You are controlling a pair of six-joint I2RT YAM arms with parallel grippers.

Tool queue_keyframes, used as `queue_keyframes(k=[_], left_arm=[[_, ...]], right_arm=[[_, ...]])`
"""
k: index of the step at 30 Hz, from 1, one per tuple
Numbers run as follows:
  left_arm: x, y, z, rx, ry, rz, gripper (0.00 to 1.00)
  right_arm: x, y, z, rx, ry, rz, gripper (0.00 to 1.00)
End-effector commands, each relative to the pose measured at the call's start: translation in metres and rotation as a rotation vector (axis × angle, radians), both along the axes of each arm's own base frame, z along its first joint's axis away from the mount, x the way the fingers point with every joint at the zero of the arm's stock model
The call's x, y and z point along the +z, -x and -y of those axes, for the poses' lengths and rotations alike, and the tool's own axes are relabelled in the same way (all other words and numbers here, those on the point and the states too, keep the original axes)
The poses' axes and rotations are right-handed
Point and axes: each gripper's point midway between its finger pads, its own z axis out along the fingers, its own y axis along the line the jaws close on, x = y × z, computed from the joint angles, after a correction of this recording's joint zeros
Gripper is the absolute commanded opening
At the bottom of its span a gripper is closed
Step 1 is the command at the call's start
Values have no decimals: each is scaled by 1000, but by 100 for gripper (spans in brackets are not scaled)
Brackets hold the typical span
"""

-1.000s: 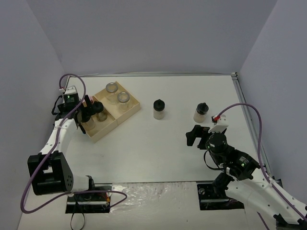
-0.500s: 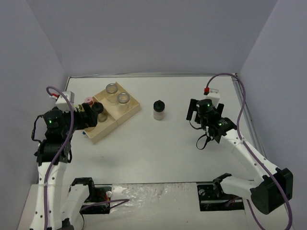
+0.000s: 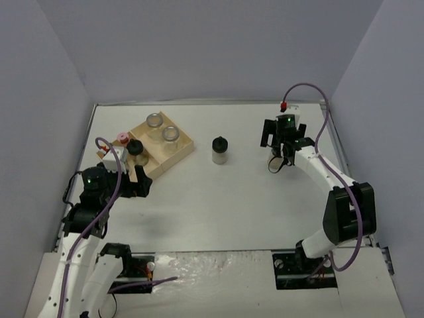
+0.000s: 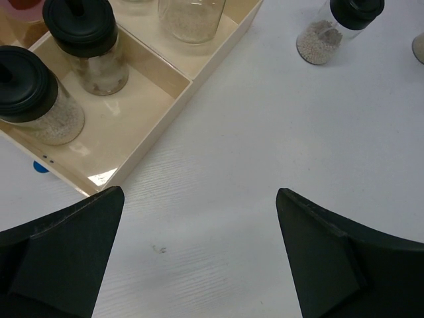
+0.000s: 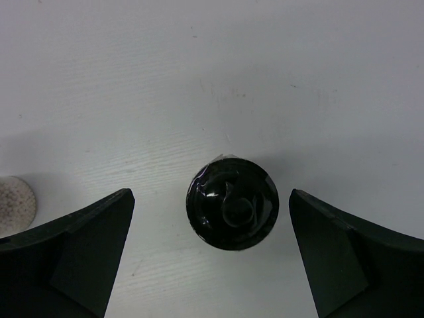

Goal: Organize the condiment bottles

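Right wrist: empty jaws wide apart over black-capped jar (image 5: 232, 212)

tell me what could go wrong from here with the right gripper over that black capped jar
1. The black-capped jar sits nearer one finger of the open right gripper, so closing may nudge or tip it rather than clamp it squarely.
2. Its likely route to the wooden tray passes the mid-table jar, which could get knocked.
3. The open left gripper hovers close by the tray's corner and might bump it.
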Motion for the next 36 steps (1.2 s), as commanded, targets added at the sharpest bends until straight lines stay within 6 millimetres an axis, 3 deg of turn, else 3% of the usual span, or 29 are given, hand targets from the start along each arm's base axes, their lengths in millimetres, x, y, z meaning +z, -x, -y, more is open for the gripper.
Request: queue_keyframes(k=[1, 4, 6, 12, 16, 18, 19, 24, 28, 29, 32, 36], left_arm=[[34, -10, -9, 35, -39, 126, 97], [34, -10, -13, 53, -49, 134, 97], [32, -10, -14, 61, -56, 124, 97], [29, -11, -17, 76, -73, 109, 97], [28, -11, -17, 74, -73, 103, 97], [26, -12, -16, 72, -72, 94, 97], [26, -12, -16, 70, -72, 94, 97], [25, -12, -14, 62, -68, 90, 97], [23, -13, -14, 61, -71, 82, 97], [22, -13, -14, 64, -72, 79, 97], [21, -13, -14, 64, -71, 71, 97], [19, -13, -13, 62, -75, 63, 97]], right_arm=[[3, -27, 2, 7, 15, 44, 100], [-12, -29, 8, 0, 30, 14, 99], [-20, -28, 8, 10, 33, 4, 93], [-13, -24, -7, 93, -3, 35, 45], [-3, -6, -35, 181, -5, 59, 10], [1, 4, -60, 252, -2, 70, 1], [-1, 9, -73, 284, -2, 66, 0], [14, 54, -173, 564, -49, 107, 0], [15, 82, -234, 724, -52, 118, 0], [13, 82, -239, 734, -50, 115, 0], [9, 99, -281, 837, -19, 121, 0], [-1, 106, -301, 881, -5, 109, 1]])
